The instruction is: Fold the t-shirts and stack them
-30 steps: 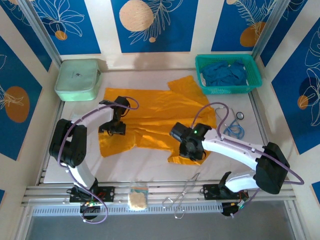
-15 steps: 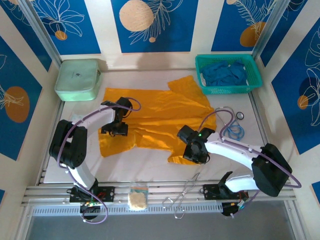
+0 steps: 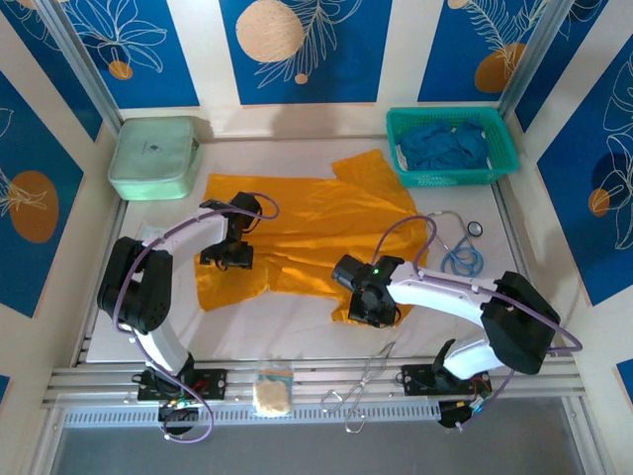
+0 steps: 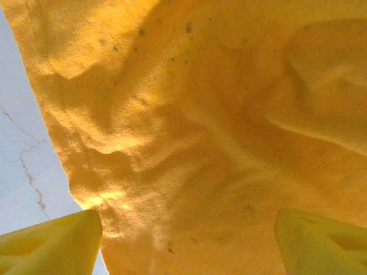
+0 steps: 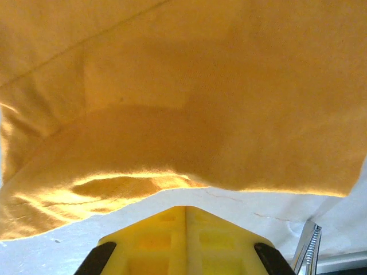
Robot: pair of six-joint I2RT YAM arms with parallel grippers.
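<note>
Bright even overhead light, soft shadows, wrist views warm-tinted, close cloth slightly blurred

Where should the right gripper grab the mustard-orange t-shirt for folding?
Probably the near hem of the mustard-orange t-shirt, coming from the near side: that hem looks curled up off the table just ahead of the shut right gripper, so a finger could slide under.

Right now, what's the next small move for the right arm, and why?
Probably reopen the right gripper and nudge it forward onto the hem. It is shut, with bare table showing between its tips and the near edge of the mustard-orange t-shirt, so it seems to hold no cloth. The left gripper hangs open over the shirt's left edge.
</note>
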